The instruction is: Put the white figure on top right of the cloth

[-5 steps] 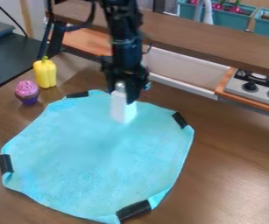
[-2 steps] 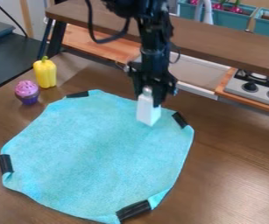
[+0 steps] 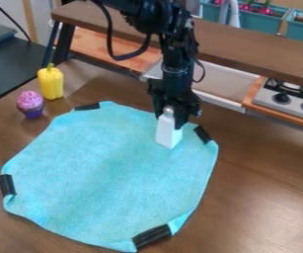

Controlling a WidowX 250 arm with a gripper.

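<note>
Brown tabletop [image 3: 262,197] lies under a blue cloth [image 3: 107,168], a yellow pepper [image 3: 51,84] and cupcake [image 3: 30,104] beyond its upper left. I have my gripper [image 3: 170,117] closed on the upright white figure [image 3: 169,135] at the cloth's upper right, near black tape [image 3: 202,134].

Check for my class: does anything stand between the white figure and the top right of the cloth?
Nothing visible does. The gripper holds the white figure over the top right of the cloth. The nearest black strip lies at the cloth's edge, to the picture's right of the figure.
</note>
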